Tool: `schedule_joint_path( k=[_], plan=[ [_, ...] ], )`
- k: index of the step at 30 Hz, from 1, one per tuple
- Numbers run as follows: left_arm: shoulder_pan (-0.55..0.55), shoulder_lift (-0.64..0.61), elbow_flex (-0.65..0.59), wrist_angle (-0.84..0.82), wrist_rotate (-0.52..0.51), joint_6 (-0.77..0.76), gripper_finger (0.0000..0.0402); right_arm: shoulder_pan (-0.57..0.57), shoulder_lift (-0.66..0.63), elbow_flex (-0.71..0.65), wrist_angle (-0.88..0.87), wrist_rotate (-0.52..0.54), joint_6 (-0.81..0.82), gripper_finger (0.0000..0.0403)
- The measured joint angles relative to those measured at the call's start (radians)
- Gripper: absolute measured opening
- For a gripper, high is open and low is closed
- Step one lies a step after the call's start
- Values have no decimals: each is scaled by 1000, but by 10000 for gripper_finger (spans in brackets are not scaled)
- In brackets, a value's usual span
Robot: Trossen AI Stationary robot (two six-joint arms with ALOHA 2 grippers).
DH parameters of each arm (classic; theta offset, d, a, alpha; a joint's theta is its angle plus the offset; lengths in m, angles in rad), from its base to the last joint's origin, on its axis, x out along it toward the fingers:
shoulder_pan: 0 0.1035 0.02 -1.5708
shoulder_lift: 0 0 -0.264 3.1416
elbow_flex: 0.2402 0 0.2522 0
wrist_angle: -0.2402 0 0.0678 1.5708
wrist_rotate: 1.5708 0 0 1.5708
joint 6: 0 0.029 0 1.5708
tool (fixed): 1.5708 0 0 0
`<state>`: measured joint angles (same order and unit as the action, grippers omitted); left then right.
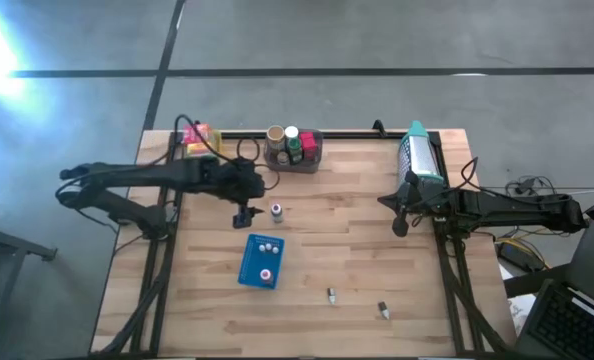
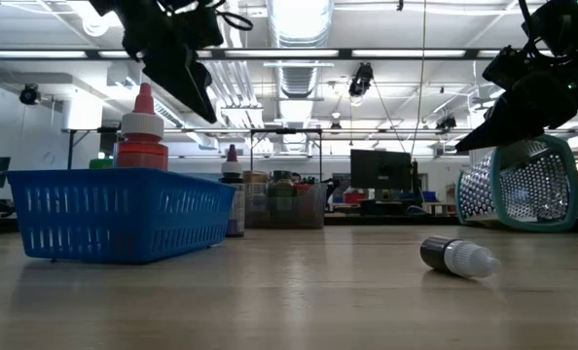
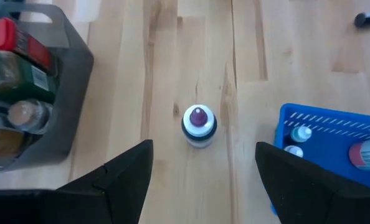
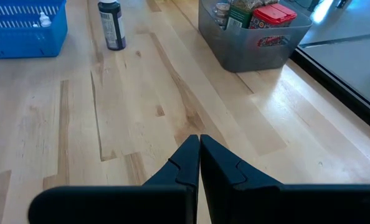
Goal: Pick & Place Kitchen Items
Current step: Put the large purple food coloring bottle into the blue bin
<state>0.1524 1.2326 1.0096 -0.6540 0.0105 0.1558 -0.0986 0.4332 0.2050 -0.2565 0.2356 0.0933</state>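
Observation:
A small dark bottle with a white collar and purple cap (image 3: pixel 199 125) stands upright on the wood between the grey bin and the blue tray (image 1: pixel 276 211) (image 2: pixel 233 197). My left gripper (image 3: pixel 203 171) (image 1: pixel 242 216) hovers open above the table just left of it, touching nothing. The blue tray (image 1: pixel 249 268) holds small bottles, one red-capped (image 2: pixel 142 136). Two tiny bottles lie on their sides near the table's near edge (image 1: pixel 331 295) (image 1: pixel 384 311); one shows in the low view (image 2: pixel 459 258). My right gripper (image 4: pixel 199 155) (image 1: pixel 400 226) waits shut above the right half of the table.
A grey bin (image 1: pixel 315 160) (image 3: pixel 73 81) at the far edge holds jars, cans and a red packet. Yellow and pink packets (image 1: pixel 199 139) sit at the far left corner. A metal box grater with a teal rim lies on its side at the far right. Bare wood lies between the arms.

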Motion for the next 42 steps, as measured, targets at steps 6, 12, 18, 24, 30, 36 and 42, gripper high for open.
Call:
schedule_joint_path(
  k=[6,12,18,24,30,36,42],
  plan=[
    [-4,52,0,37,29,-2,287,0,0,0,0,0,0,8],
    [-6,107,0,71,50,-2,287,0,0,0,0,0,0,8],
    [-6,157,0,83,50,1,287,0,0,0,0,0,0,8],
    [-6,184,0,105,50,10,287,0,0,0,0,0,0,8],
    [-5,195,-8,123,49,9,287,0,0,0,0,0,0,8],
    [-1,193,-62,193,49,5,287,0,-1,0,0,0,0,8],
    [3,193,-102,285,48,-18,287,0,-1,0,0,0,0,8]
  ],
)
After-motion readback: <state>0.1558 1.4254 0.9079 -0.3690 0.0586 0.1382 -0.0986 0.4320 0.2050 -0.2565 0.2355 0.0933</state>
